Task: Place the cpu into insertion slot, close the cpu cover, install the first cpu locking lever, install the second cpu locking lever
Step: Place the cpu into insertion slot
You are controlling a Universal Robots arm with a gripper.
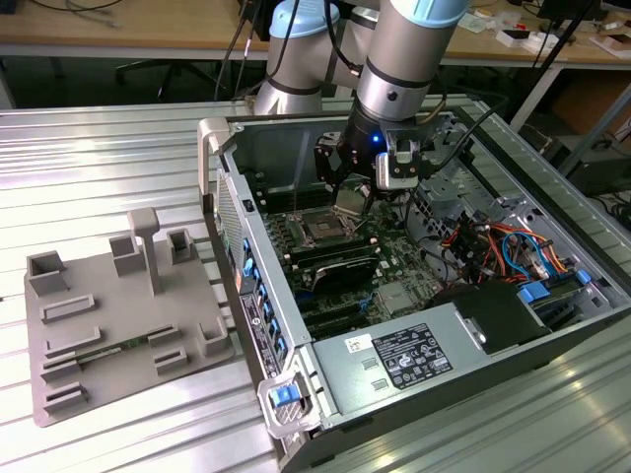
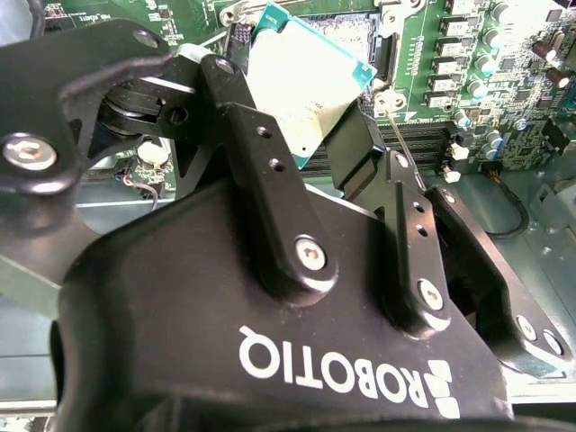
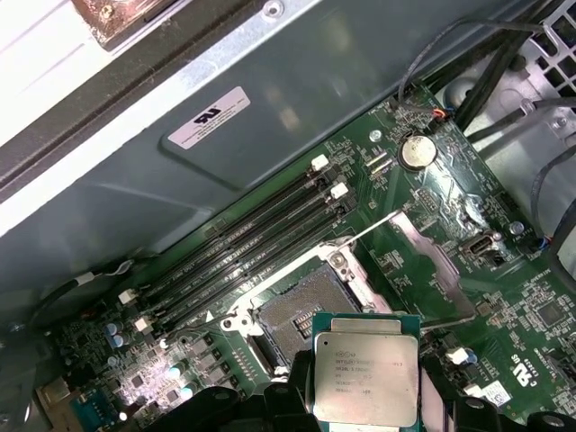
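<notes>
While my gripper (image 2: 292,112) pinches the cpu (image 1: 351,202), the insertion slot (image 1: 320,230) lying open at about eight o'clock from it in the exterior view, I fear a skewed release could seat it crooked.

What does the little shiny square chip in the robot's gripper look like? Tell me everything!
The cpu is a small flat square: a silvery metal top with tiny print, on a thin green board whose edge peeks out around it. The gripper pinches it by two opposite edges. It hangs in the air, a bit tilted, above the open insertion slot, not resting in it.
</notes>
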